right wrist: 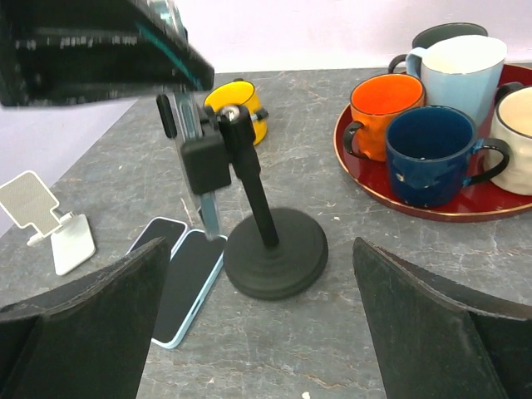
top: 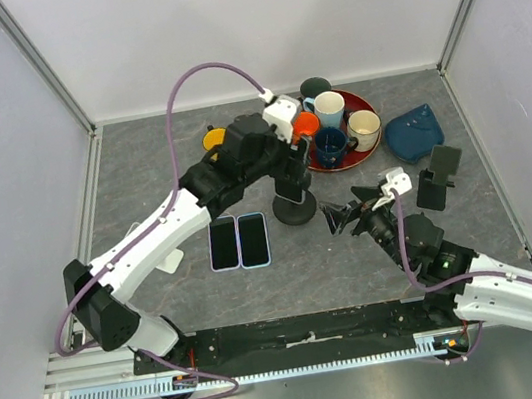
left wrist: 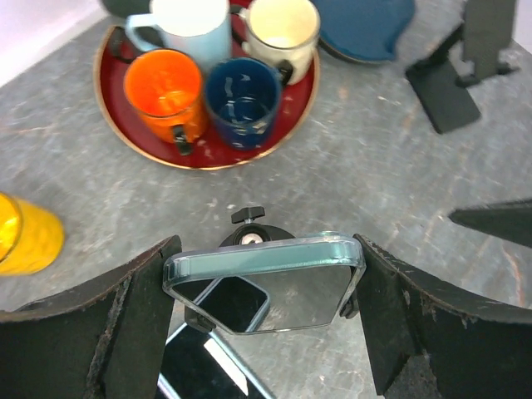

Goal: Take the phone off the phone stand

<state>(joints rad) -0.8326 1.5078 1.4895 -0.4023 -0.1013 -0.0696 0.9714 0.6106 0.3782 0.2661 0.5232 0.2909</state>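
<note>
A phone in a clear teal-edged case [left wrist: 274,291] sits in the clamp of a black phone stand [top: 296,210] with a round base [right wrist: 276,249]. In the right wrist view the phone [right wrist: 189,116] shows edge-on, upright in the clamp. My left gripper [left wrist: 266,249] is over the stand [top: 289,167], and both fingers [left wrist: 125,332] touch the phone's two side edges. My right gripper [top: 342,216] is open and empty, well above the table to the right of the stand, facing its base [right wrist: 259,249].
Two phones [top: 237,241] lie flat left of the stand. A red tray [top: 370,105] of mugs stands behind it. There are also a yellow mug [top: 214,139], a blue pouch [top: 414,132], a second black stand [top: 438,177] at the right and a white stand [right wrist: 50,224] at the left.
</note>
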